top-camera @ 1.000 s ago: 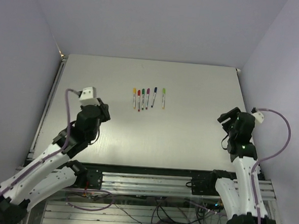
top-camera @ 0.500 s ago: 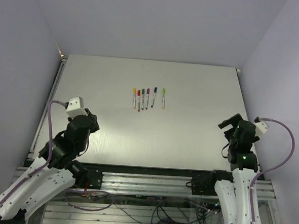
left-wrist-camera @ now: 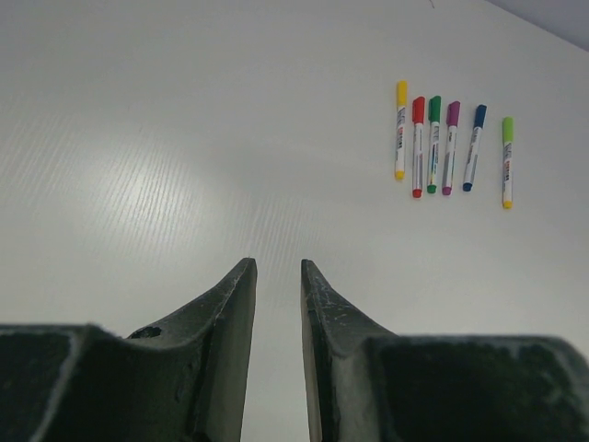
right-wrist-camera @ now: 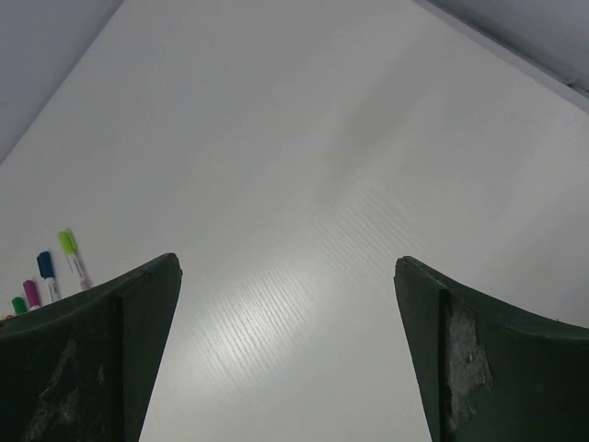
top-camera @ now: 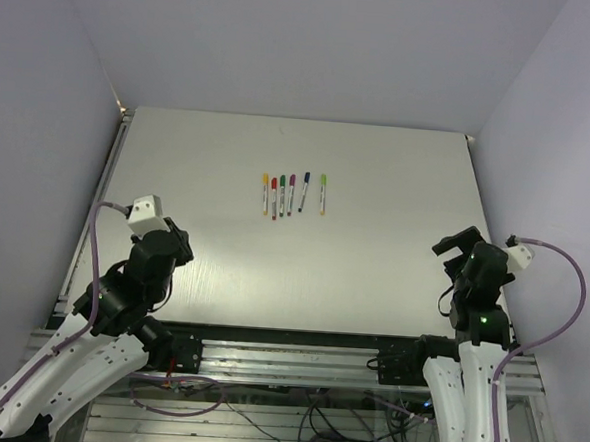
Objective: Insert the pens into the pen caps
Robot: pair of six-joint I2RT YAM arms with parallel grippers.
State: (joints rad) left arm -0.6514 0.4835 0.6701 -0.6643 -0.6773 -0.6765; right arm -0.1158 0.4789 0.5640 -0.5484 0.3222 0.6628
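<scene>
Six pens lie side by side in a tight row on the table. The coloured pen caps appear to be seated on their far ends, though the joints are too small to confirm. The left gripper hangs well short of the row and to its left, its jaws parted by a narrow slit with nothing between them. The right gripper sits well to the right of the row, spread wide and empty. In the right wrist view, its own finger and the picture's edge cut off the row, leaving the light green, blue, magenta and green caps, parts of some barrels and a sliver of red.
</scene>
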